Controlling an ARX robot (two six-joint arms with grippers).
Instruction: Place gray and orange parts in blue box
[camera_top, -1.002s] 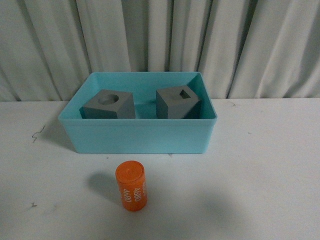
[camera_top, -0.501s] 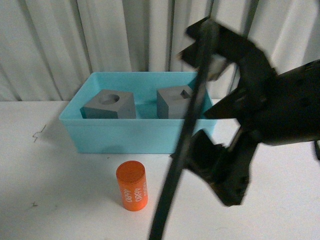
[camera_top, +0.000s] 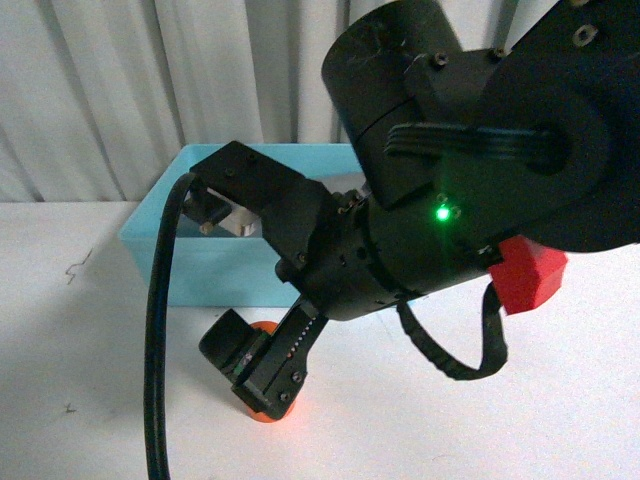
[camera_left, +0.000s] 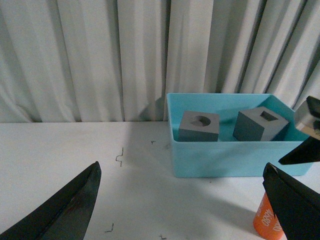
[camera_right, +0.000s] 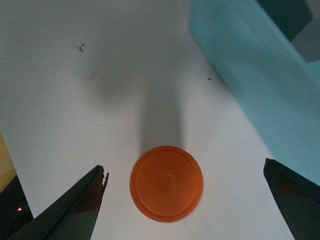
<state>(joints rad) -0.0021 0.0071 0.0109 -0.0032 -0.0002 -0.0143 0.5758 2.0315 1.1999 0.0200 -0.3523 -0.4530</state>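
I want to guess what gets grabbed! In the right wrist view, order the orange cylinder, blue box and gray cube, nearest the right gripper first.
1. The orange cylinder, between the right gripper's open fingers.
2. The blue box, off to the side.
3. The gray cube, inside the box, past its wall.

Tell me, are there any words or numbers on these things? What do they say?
Nothing here can be read for sure.
orange cylinder: white print on its side, only partly in view and too blurred to read.
blue box: no words or numbers show.
gray cube with the round hole: no writing shows.
gray cube with the square hole: no writing shows.
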